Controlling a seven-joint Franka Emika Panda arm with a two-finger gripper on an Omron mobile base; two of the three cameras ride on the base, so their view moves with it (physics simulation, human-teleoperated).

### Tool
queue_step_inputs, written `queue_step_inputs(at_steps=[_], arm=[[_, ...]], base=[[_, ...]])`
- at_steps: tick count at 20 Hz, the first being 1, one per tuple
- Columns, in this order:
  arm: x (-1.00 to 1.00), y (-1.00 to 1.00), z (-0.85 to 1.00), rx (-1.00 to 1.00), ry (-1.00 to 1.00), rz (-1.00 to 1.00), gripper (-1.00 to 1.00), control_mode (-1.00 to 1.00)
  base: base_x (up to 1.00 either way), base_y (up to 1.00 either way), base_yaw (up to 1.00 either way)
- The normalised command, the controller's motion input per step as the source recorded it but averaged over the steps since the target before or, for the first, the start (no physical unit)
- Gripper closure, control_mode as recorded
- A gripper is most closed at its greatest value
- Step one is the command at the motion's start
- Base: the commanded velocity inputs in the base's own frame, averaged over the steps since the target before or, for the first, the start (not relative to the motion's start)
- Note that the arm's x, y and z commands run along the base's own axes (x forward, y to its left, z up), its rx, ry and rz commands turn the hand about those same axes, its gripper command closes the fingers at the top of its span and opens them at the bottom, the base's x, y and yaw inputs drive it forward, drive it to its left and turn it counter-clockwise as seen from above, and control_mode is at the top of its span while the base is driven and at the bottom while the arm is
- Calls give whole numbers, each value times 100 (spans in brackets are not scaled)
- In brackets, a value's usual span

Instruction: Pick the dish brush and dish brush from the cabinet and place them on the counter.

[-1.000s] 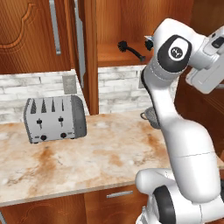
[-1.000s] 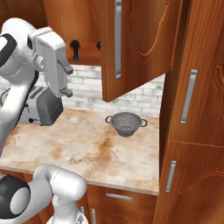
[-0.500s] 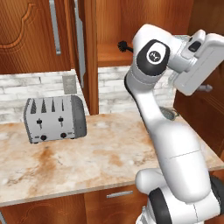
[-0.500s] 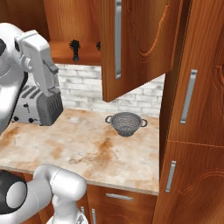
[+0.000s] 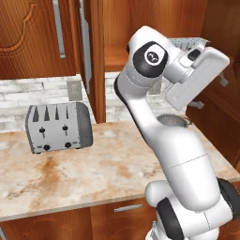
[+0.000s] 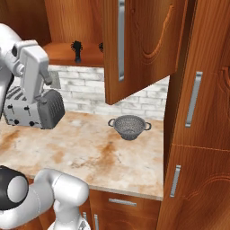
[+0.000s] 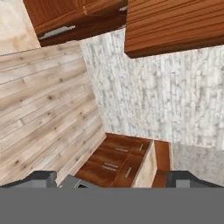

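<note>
arm raised, forearm angled up, jaws apart.

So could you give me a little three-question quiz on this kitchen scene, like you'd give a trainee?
1. True or false: the dish brush stands on the cabinet shelf.
2. What lies on the counter beneath the open cabinet door: A toaster, B colander, C kettle?
3. Fill in: the toaster has ___ slots on top.

Key: 1 true. 2 B, the colander. 3 four.

my arm is glossy white with rounded segments, dark joint rings and a black round shoulder cap.
</note>
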Motion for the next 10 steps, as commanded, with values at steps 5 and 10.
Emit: queue_step_inputs(at_steps=[5,10], arm=[[9,10,-1,20,4,17,-100,-100],[13,-13,-27,35,0,16,-100,-100]], base=[[0,0,0],[0,0,0]])
